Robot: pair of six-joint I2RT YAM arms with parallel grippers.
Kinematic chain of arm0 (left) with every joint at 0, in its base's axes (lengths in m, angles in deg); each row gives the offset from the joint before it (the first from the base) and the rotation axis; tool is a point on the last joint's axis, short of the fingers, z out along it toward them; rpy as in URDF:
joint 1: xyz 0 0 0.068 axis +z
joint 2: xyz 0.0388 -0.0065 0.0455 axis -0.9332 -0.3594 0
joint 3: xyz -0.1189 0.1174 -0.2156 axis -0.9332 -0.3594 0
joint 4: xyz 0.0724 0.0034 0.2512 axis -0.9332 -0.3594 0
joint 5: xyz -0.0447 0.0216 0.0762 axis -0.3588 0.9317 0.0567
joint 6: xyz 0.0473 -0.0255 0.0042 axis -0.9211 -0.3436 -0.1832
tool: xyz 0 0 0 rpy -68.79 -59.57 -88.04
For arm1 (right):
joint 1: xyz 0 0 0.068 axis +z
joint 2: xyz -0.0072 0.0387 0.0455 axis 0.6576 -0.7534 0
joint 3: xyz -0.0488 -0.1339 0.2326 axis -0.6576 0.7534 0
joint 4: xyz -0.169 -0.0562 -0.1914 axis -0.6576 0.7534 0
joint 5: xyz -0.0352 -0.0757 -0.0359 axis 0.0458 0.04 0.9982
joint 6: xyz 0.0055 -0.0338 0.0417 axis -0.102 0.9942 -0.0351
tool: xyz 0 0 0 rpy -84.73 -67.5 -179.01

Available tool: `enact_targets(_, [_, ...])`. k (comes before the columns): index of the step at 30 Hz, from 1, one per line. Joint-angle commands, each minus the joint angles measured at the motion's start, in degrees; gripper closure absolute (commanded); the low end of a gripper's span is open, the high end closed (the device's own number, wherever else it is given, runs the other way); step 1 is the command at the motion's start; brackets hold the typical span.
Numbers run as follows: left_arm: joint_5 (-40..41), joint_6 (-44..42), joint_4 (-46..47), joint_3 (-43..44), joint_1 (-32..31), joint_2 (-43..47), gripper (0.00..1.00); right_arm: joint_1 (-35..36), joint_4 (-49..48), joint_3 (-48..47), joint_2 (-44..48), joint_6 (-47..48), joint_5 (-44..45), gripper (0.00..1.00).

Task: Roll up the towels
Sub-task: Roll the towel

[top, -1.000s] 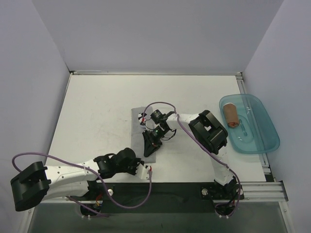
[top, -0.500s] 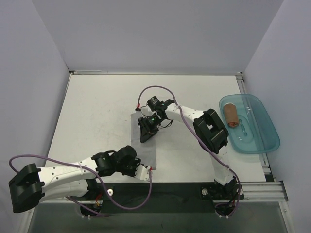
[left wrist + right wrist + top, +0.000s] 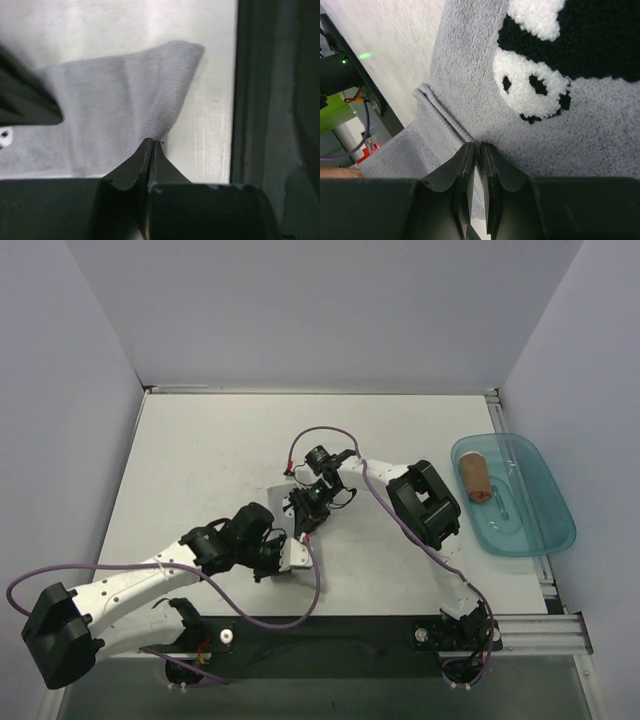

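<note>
Overhead, the left gripper (image 3: 151, 142) is seen low and left of centre, at the near edge of the light grey terry towel (image 3: 125, 95). In the left wrist view its fingers are pressed fully together, with a thin tip of the cloth's edge pinched between them. From that pinch the cloth is pulled into a soft ridge. It spreads away over the white table (image 3: 215, 130), and one rounded corner is visible at the far end. A dark rail (image 3: 265, 100) is noted along the right of that view.

Centre of the table: the grey towel is bunched between the two grippers and largely hidden by them from above. Only small patches are visible beside the wrists.

The right gripper (image 3: 479, 146) is recorded just beyond the left one, on the towel's far part. Its fingers are drawn in to a slim gap, and a folded hem of the cloth is clamped at the tips. A black-and-white embroidered patch (image 3: 535, 80) is seen on the towel near the fingers.

Far right: the rust-brown towel (image 3: 474, 480) is found rolled into a short cylinder. It lies inside the translucent teal plastic tray (image 3: 530, 525), near the left wall. The tray is set at the table's right edge, well apart from both grippers.
</note>
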Motion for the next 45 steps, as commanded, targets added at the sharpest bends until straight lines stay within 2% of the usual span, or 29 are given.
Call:
enact_targets(1, [-6.6,1.8,-0.8,4.3,6.5,-2.5,1.0,0.9,2.2,1.9,0.5,1.5,2.3,0.86])
enact_targets(6, [-8.1,3.0,2.5,7.4,14.2,-8.7,1.0,1.2,2.2,1.6,0.3,1.8,2.1,0.86])
enact_targets(14, [-7.0,6.1,12.0,7.4,19.1,-17.6,1.0,0.5,2.4,0.2,0.7,1.6,1.3,0.86])
enact_targets(25, [-3.9,2.7,16.2,7.1,19.3,-21.9,1.0,-2.2,2.4,-2.8,-0.8,-0.3,-0.4,0.85])
enact_targets(32, [-2.4,0.6,17.7,6.2,19.3,-24.3,1.0,-5.7,2.4,-6.0,1.5,-1.2,0.7,0.79])
enact_targets(37, [-2.5,-0.8,16.8,7.0,19.3,-25.9,1.0,-10.2,2.6,-7.2,4.4,-4.2,-2.3,0.76])
enact_targets(41, [-2.1,-0.4,16.7,7.6,19.3,-27.8,1.0,-13.1,2.2,-3.3,8.8,-6.9,-6.8,0.76])
enact_targets(45, [-3.0,0.6,16.4,8.3,20.0,-29.3,1.0,-13.1,-0.1,5.1,13.8,-9.7,-10.5,0.75])
